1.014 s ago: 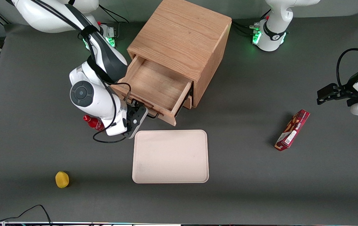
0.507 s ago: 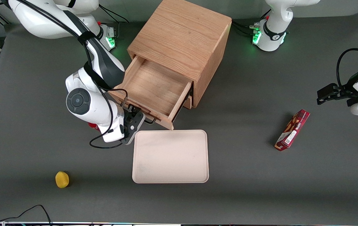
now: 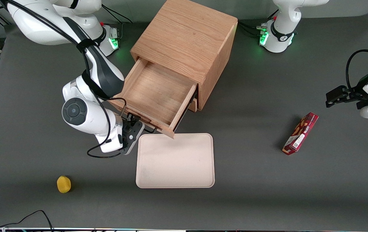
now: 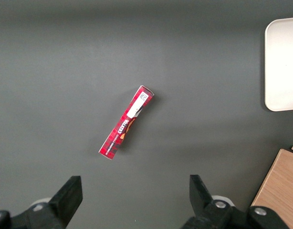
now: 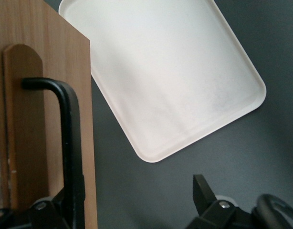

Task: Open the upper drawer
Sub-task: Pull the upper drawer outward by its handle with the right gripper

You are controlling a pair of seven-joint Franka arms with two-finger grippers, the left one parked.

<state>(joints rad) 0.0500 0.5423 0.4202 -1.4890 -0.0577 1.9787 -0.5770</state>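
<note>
Gripping nothing, found the gripper [image 3: 138,122] spread wide at the front of the upper drawer [image 3: 158,93], with one finger just beside the thin black handle [image 5: 68,138] and the other finger [image 5: 202,188] well apart from it. Saw the drawer drawn far out of the oak cabinet [image 3: 187,35], its front corner meeting the edge of the pale tray [image 3: 175,161] in the front view. Noted a yellow fruit [image 3: 63,184] toward the working arm's end and a red box [image 3: 300,133] toward the parked arm's.
</note>
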